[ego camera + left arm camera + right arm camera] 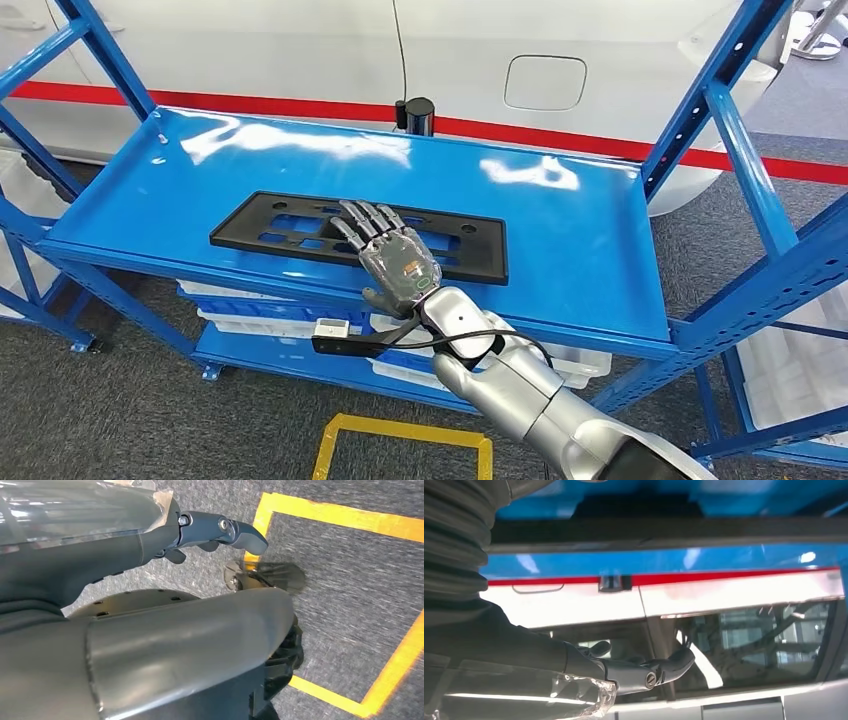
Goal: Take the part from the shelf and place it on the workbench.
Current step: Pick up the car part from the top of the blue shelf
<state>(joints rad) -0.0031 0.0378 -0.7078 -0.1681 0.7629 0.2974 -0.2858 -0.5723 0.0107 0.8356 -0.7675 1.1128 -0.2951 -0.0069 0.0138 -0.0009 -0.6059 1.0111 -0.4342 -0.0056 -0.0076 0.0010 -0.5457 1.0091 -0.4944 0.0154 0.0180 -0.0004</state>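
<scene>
Right hand (398,262) is lying flat over the black plastic frame part (280,232), fingers (365,222) stretched out and slightly apart toward 11 o'clock, nothing gripped yet; cannot tell whether the fingertips are touching the part or hovering just above it. The part is sitting flat on the blue shelf (560,250) top deck, at centre-left, long side running 9 to 3 o'clock, its near edge close to the shelf's front lip. The hand is covering its right-of-centre portion. Left hand (220,532) is hanging down over grey carpet with yellow floor tape (340,517); its fingers are reaching out straight and holding nothing.

Risks, judged: the part is long, thin and flat against a glossy deck, so fingers closing from above are likely to slide it toward 12 o'clock instead of getting under an edge. Gripping off-centre is inviting the left end to sag or swing and catch the shelf upright (105,60) at 10 o'clock when lifting.
</scene>
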